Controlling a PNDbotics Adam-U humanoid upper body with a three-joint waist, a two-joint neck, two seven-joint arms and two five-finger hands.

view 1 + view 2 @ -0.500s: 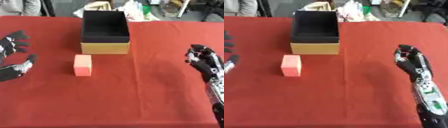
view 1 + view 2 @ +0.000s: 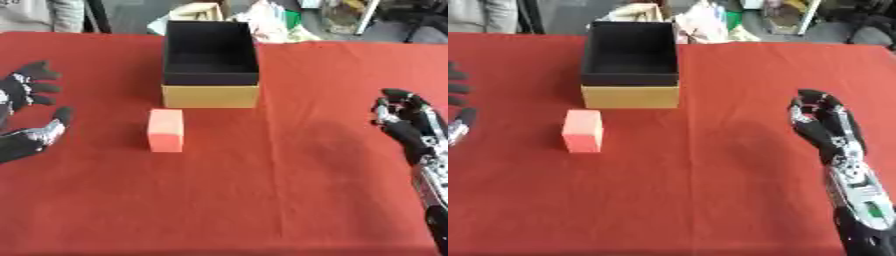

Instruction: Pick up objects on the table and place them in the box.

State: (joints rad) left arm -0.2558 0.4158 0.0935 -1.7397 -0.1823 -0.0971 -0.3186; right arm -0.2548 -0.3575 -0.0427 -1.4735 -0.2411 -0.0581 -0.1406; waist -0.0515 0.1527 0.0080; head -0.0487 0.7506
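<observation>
The red table (image 2: 262, 200) fills most of both views. Nearest on the right, the right hand (image 2: 820, 120) hovers above the cloth well to the right of the box, its forearm running toward the near edge; its fingers are curled inward and hold nothing. On the left side, the left hand (image 2: 26, 115) sits well to the left of the box and slightly nearer than it, with fingers spread apart and the thumb held wide, touching no object.

Between the hands, the pink block (image 2: 165, 130) lies flat on the cloth just in front of the box's near left corner, apart from it by a narrow strip of red. It is roughly a cube, one side facing the box, the opposite one toward the near edge.

Farther back stands the box (image 2: 210, 95), open at the top, with a tan outer front wall and a black inside; nothing shows in it. It is at least as wide across as it is deep.
</observation>
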